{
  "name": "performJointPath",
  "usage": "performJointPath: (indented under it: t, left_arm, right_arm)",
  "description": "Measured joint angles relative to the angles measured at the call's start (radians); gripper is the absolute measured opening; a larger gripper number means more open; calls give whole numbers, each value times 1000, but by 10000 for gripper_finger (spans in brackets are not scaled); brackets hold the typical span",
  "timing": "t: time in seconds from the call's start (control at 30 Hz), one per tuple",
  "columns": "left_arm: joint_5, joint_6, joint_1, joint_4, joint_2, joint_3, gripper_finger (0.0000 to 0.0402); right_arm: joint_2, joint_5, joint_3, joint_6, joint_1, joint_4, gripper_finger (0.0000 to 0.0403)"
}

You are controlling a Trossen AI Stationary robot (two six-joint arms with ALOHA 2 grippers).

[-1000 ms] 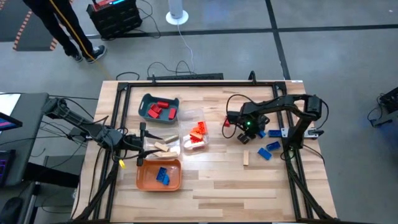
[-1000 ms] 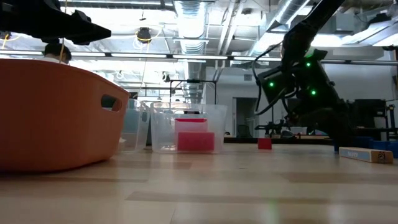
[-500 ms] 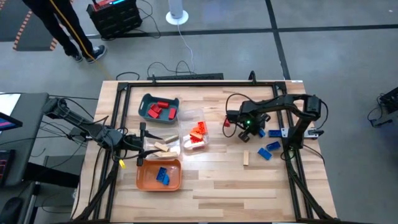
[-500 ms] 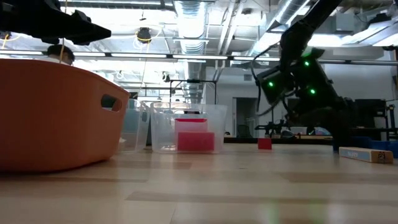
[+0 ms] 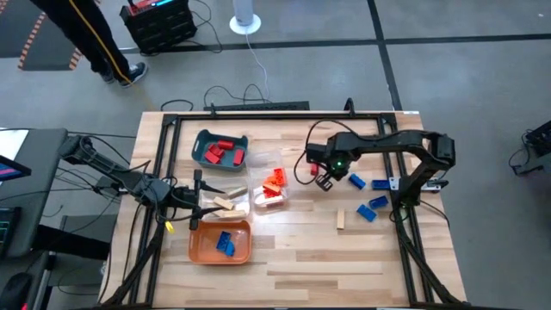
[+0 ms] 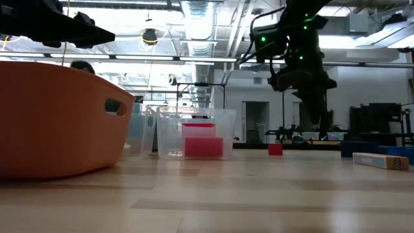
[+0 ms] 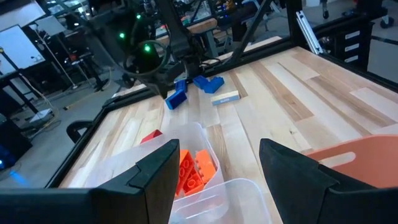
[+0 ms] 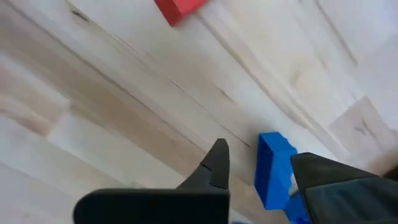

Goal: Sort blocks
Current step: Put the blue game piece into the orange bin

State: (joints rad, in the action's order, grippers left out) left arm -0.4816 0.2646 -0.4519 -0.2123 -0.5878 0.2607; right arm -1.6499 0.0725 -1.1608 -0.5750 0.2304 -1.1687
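Note:
My right gripper (image 5: 325,178) hangs raised above the table (image 6: 318,113), just right of a lone red block (image 5: 312,170), and is shut on nothing. Several blue blocks (image 5: 372,205) and one tan block (image 5: 340,220) lie flat on the table to its right. The teal tray (image 5: 220,149) holds red blocks. One clear tray (image 5: 274,185) holds orange blocks and another (image 5: 224,205) holds tan ones. Blue blocks lie in the orange tray (image 5: 221,242). My left gripper (image 5: 200,196) waits open above the clear trays (image 7: 217,180). My right gripper has nothing between its two fingers, which point down from above. The nearest blue block lies past the fingertips. The block rests on the table.
The four trays cluster on the table's left half. A black frame (image 5: 258,110) runs along the far edge and the sides. Bare wood lies between the red block and the orange tray. A person's legs (image 5: 86,39) show on the floor beyond the far left corner.
My right gripper has risen from low among the blue blocks and moved toward the table's left, ending beside the red block. No block came up with it. The blocks and the left arm have stayed put.

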Motion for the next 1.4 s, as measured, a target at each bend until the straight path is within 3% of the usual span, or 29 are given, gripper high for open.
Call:
performJointPath:
  t: [0.27,0.43,0.7,0.83,0.97,1.1,1.3,1.4]
  left_arm:
    - [0,0,0,8,0,0,217]
    - [0,-2,0,15,0,0,217]
    - [-81,79,0,13,0,0,217]
    - [-175,240,22,-37,-4,0,217]
    - [-176,399,75,-137,-20,0,217]
    - [-113,530,141,-283,-56,0,217]
    - [84,472,221,-387,-99,0,217]
    - [117,500,243,-391,-129,0,217]
  right_arm:
    - [1,70,41,-27,-4,14,59]
    - [51,71,41,-18,-42,150,74]
    - [226,68,40,69,-148,593,69]
    - [252,66,40,-19,-156,870,59]
    - [221,58,40,-149,-175,1132,48]
    - [145,39,40,-271,-199,1352,35]
    - [31,30,40,-291,-258,1674,20]
    - [-18,28,39,-309,-285,1771,17]
